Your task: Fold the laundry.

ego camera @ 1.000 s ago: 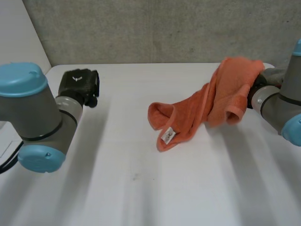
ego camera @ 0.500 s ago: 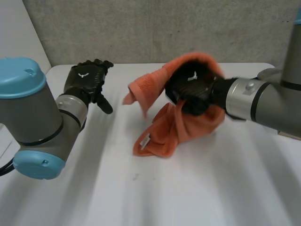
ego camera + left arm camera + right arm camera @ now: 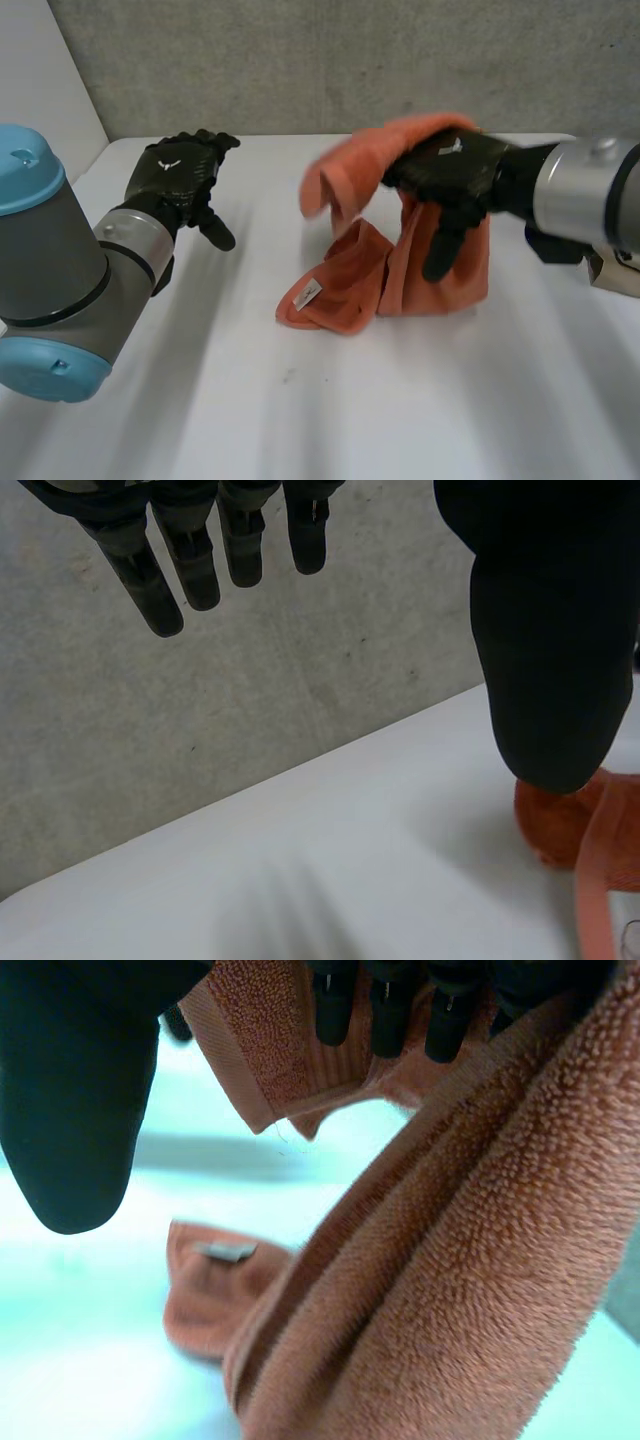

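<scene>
Towel (image 3: 352, 282) hangs bunched over your relaxed right hand (image 3: 455, 170); your left hand (image 3: 178, 175) is spread, empty. Likely step: unfurling. Next, lay it flat on the counter (image 3: 300, 400).

Towel (image 3: 440, 265): terry cloth, looped pile, rough; hem band (image 3: 232, 1055) flat-woven, smoother.
Surface (image 3: 330, 420): smooth, matt.
Wall (image 3: 330, 60): concrete, rough, matt.
Left hand (image 3: 175, 175), right hand (image 3: 450, 165): matt.

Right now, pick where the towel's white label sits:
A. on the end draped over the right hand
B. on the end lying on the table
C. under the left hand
B: the label is on the low end of the towel, which lies on the table, while the other end hangs over the right hand.
</scene>
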Controlling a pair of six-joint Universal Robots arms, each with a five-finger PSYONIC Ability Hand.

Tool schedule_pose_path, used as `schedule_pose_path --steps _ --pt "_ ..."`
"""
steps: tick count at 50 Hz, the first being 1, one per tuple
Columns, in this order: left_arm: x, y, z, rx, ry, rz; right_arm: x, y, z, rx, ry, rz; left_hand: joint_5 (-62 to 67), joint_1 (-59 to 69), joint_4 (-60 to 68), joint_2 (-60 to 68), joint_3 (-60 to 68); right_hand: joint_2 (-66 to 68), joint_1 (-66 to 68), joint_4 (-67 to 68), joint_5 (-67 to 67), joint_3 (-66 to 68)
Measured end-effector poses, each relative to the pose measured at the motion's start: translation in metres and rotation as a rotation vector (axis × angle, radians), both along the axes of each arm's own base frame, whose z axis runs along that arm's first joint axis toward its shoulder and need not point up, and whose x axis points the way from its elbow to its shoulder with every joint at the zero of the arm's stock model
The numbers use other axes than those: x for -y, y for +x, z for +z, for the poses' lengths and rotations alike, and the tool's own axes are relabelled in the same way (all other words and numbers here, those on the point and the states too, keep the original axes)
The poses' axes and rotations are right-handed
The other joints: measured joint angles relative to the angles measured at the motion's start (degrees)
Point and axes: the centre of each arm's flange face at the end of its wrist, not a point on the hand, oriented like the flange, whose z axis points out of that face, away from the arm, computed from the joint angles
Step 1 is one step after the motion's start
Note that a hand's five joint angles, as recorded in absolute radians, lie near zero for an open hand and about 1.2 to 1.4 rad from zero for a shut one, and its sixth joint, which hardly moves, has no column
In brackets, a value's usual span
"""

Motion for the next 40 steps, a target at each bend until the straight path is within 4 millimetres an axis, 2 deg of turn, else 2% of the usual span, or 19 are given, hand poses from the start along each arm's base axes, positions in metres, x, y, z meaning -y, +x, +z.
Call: schedule_pose_path --steps 4,8,10,11,12,13,14,17,19,21,24,27,29,31,32,33,36,40 --pt "-0.003 -0.003 0.007 -0.010 -0.016 -0.011 0.014 -0.005 0.020 0.107 -0.001 -0.045 0.0 0.0 0.0 0.0 0.0 5.4 3.1 4.9 5.2 5.7" --pt "-0.005 -0.004 0.015 -0.023 -0.037 -0.014 0.042 -0.008 0.018 0.208 0.050 -0.132 0.0 0.0 0.0 0.0 0.0 3.2 1.6 3.2 1.8 3.1" --pt "-0.006 -0.004 0.018 -0.028 -0.046 -0.016 0.057 -0.005 0.004 0.233 0.095 -0.171 0.0 0.0 0.0 0.0 0.0 -0.2 -1.5 0.1 -0.3 0.0" --pt "-0.006 -0.005 0.019 -0.029 -0.048 -0.017 0.065 -0.003 -0.010 0.225 0.124 -0.192 0.0 0.0 0.0 0.0 0.0 -0.7 -1.5 -0.7 -0.3 -0.5" --pt "-0.006 -0.005 0.019 -0.029 -0.048 -0.017 0.065 -0.003 -0.010 0.225 0.124 -0.192 0.0 0.0 0.0 0.0 0.0 -0.7 -1.5 -0.7 -0.3 -0.5" --pt "-0.007 -0.005 0.020 -0.030 -0.049 -0.019 0.073 0.000 -0.041 0.164 0.185 -0.223 0.0 0.0 0.0 0.0 0.0 -0.8 -1.5 -1.0 -0.3 -0.7" --pt "-0.008 -0.005 0.020 -0.029 -0.048 -0.020 0.075 0.001 -0.050 0.137 0.202 -0.230 0.0 0.0 0.0 0.0 0.0 -0.8 -1.5 -1.0 -0.3 -0.7" --pt "-0.010 -0.005 0.017 -0.023 -0.036 -0.023 0.069 0.003 -0.098 -0.053 0.300 -0.229 0.0 0.0 0.0 0.0 0.0 -0.8 -1.5 -1.0 -0.3 -0.7" --pt "-0.012 -0.005 0.014 -0.018 -0.028 -0.024 0.061 0.004 -0.113 -0.140 0.343 -0.202 0.0 0.0 0.0 0.0 0.0 -0.8 -1.5 -1.0 -0.3 -0.7" --pt "-0.013 -0.005 0.011 -0.012 -0.020 -0.025 0.054 0.005 -0.116 -0.175 0.365 -0.171 0.0 0.0 0.0 0.0 0.0 -0.8 -1.5 -1.0 -0.3 -0.7" --pt "-0.014 -0.005 0.008 -0.005 -0.010 -0.026 0.042 0.006 -0.101 -0.154 0.361 -0.119 0.0 0.0 0.0 0.0 0.0 -0.8 -1.5 -1.0 -0.3 -0.7" --pt "-0.014 -0.005 0.006 0.000 -0.004 -0.027 0.031 0.004 -0.069 -0.062 0.310 -0.069 0.0 0.0 0.0 0.0 0.0 -0.8 -1.5 -1.0 -0.3 -0.7" --pt "-0.014 -0.005 0.005 0.001 -0.002 -0.028 0.028 0.001 -0.051 0.002 0.262 -0.045 0.0 0.0 0.0 0.0 0.0 -0.8 -1.5 -1.0 -0.3 -0.7" --pt "-0.014 -0.005 0.005 0.001 -0.002 -0.028 0.027 0.001 -0.048 0.014 0.251 -0.042 0.0 0.0 0.0 0.0 0.0 -0.8 -1.5 -1.0 -0.3 -0.7" --pt "-0.014 -0.005 0.004 0.002 0.001 -0.030 0.026 -0.004 -0.031 0.079 0.181 -0.031 0.0 0.0 0.0 0.0 0.0 -0.8 -1.5 -1.0 -0.3 -0.7" --pt "-0.014 -0.005 0.003 0.003 0.003 -0.032 0.027 -0.006 -0.025 0.105 0.147 -0.031 0.0 0.0 0.0 0.0 0.0 -0.8 -1.5 -1.0 -0.3 -0.7" --pt "-0.014 -0.009 -0.002 0.010 0.015 -0.044 0.037 -0.012 -0.016 0.156 0.058 -0.068 0.0 0.0 0.0 0.0 0.0 -0.8 -1.5 -1.0 -0.3 -0.7" --pt "-0.018 -0.016 -0.012 0.029 0.044 -0.076 0.054 -0.019 -0.018 0.174 -0.022 -0.137 0.0 0.0 0.0 0.0 0.0 -0.8 -1.5 -1.0 -0.3 -0.7"
